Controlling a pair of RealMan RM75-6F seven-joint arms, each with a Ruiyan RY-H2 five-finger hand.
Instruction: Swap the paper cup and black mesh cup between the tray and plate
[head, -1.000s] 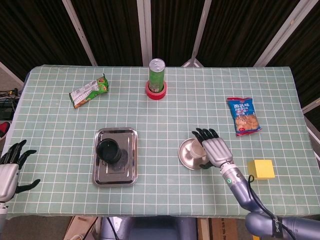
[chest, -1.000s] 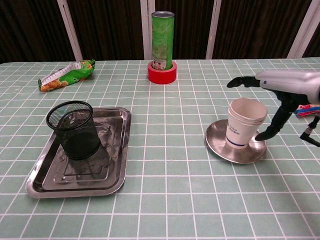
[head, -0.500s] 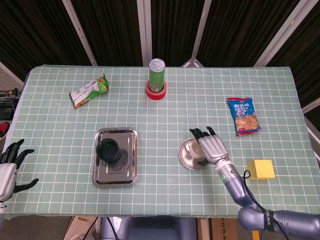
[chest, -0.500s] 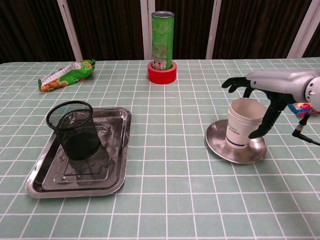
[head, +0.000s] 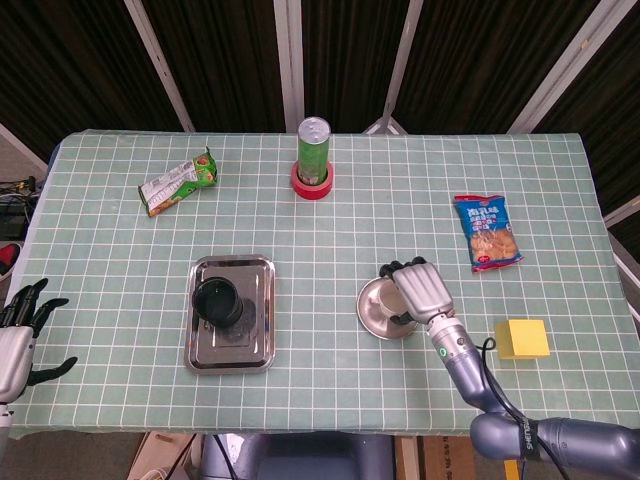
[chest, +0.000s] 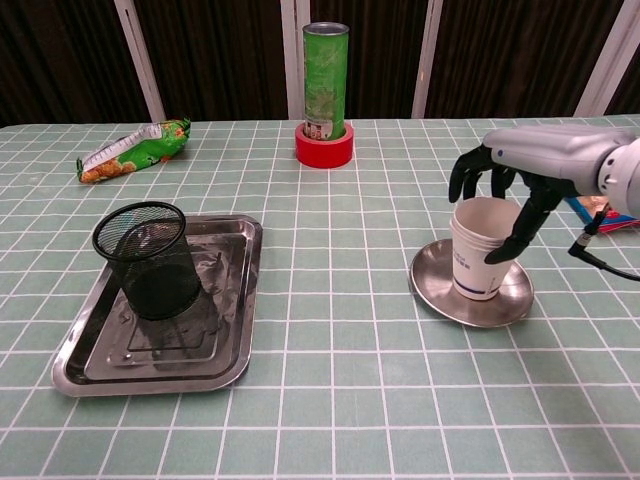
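Nothing is swapped yet: the paper cup (chest: 484, 260) stands on the plate (chest: 440, 295) at right, the black mesh cup (chest: 148, 259) on the tray (chest: 232, 300) at left. The right hand (chest: 520, 175) arches over the paper cup, its thumb against the wall, without a firm grasp; the left hand (head: 18, 335) idles with fingers spread off the worktop's near-left edge.

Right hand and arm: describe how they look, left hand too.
The right hand has a silver-grey shell with black fingers; behind it a grey wrist with a small green mark, a thin black cable and a bluish-purple forearm. The left hand, at the head view's edge, has the same grey back and black fingers.
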